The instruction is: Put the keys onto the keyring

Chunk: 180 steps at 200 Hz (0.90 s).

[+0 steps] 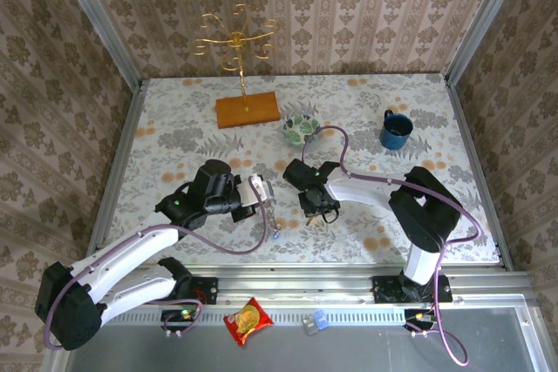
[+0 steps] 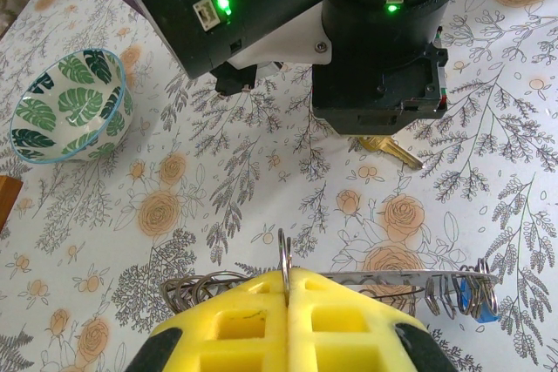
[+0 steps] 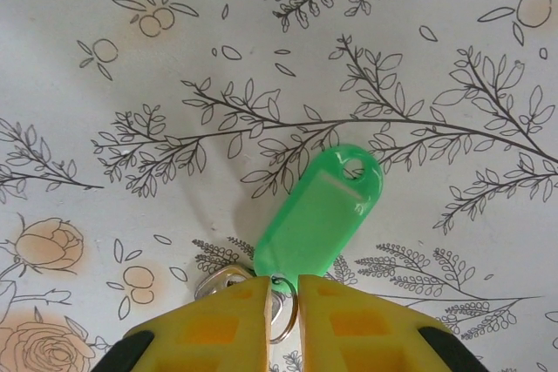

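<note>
Lower frame, my left gripper (image 2: 288, 302): clamped on the keyring (image 2: 285, 259) (edge-on).
Lower frame, my right gripper (image 3: 283, 302): wrist facing down, part open at the green key (image 3: 318, 211).

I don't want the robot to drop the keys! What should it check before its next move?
1. Does the left gripper pinch the keyring? Ok: the ring stands upright between shut fingers.
2. Is the blue key on the keyring? Cannot tell: it sits among wire loops beside it.
3. Is the green key in front of the right gripper? Ok: it lies flat on the table.
4. Does the right gripper hold the green key's small ring? Cannot tell: the ring sits in a narrow gap.
5. Is the bowl out of the way? Ok: it is off to the side.
</note>
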### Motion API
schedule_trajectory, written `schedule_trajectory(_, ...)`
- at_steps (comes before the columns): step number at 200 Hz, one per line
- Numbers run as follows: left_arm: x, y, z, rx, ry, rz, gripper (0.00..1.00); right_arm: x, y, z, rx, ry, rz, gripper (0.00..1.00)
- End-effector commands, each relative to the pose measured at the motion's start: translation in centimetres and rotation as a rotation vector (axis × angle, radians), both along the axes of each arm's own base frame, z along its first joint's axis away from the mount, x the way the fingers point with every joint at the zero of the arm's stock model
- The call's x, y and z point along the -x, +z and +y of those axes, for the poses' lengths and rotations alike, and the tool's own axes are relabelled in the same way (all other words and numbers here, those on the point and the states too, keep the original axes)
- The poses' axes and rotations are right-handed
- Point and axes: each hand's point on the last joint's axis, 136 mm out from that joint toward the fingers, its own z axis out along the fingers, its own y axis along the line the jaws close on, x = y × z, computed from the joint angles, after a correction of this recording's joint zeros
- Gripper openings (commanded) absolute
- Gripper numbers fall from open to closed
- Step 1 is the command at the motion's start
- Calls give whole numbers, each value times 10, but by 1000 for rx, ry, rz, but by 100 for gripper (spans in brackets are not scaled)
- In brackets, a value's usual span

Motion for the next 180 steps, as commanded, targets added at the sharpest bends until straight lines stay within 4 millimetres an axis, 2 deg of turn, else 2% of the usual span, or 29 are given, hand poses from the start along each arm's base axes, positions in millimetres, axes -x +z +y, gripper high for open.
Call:
schedule_trajectory(1, -1, 8, -4, 18, -21, -46, 0, 7, -2, -8, 33, 7, 43, 18)
schedule_trajectory(50, -1, 9, -5, 21, -22, -47, 0, 12, -2, -4, 2, -6, 73, 22)
schedule_trajectory(103, -1, 9, -5, 22, -22, -48, 0, 10, -2, -7, -75, -150, 83, 24)
schedule_trajectory(137, -1, 8, -4, 20, -23, -47, 0, 12, -4, -9, -147, -259, 85, 22)
schedule_trajectory(180, -1, 8, -4, 20, -25, -50, 0, 10, -3, -6, -190, -287, 83, 21)
